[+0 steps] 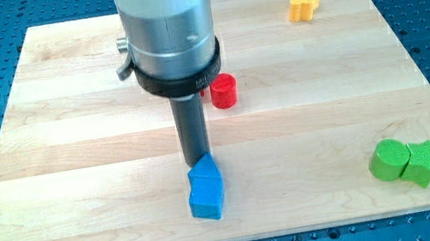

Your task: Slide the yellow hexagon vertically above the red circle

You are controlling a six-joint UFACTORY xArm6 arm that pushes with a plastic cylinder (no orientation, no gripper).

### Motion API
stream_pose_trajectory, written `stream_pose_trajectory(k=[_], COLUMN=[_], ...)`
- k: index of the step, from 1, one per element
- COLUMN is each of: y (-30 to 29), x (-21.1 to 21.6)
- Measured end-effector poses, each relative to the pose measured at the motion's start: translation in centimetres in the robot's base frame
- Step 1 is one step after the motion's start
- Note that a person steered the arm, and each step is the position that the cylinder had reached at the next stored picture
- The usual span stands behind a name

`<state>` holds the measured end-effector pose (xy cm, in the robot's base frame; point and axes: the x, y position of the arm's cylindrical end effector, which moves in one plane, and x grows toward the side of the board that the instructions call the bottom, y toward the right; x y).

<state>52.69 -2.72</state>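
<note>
Counting the blocks on the desk (74, 160), I find eight of them: two blue, two red (one mostly hidden behind my arm), two yellow and two green. I have no pincer on this arm, so there is nothing to be wide or narrow and nothing is held; I end only in a straight dark rod. My tip (198, 163) stands low in the middle of the desk and it touches, or almost touches, the top end of the nearer blue block (206, 189), which has a pointed, triangular shape and lies just below the tip in the view.

The red circle (224, 90) is one short cylinder. It stands a little to the view's right of my rod and higher in the view than the tip, partly beside the grey body of my arm.

The yellow hexagon (304, 1) is one of the two yellow blocks. It sits near the view's top edge of the desk, toward the right corner, well apart from the red circle and from my tip. It is higher in the view than the red circle but clearly to the right of it, not straight above it.

The two green blocks are at the view's bottom right. The green round block (388, 160) is on the left and the green star-like block (423, 163) is on the right, and they touch one another.
</note>
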Motion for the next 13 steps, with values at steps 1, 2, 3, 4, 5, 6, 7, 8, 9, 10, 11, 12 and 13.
stream_pose_trajectory(k=[1, 2, 3, 4, 5, 6, 7, 8, 9, 10, 11, 12, 13], y=[0.4, 1.4, 6.8, 12.8, 19.5, 21.5, 21.9, 21.9, 21.6, 17.5, 24.9, 28.0, 27.8], x=[-1.8, -2.2, -1.7, -2.4, -2.4, -2.4, -2.4, -2.4, -3.3, -5.9, -14.0, -23.5, -30.0])
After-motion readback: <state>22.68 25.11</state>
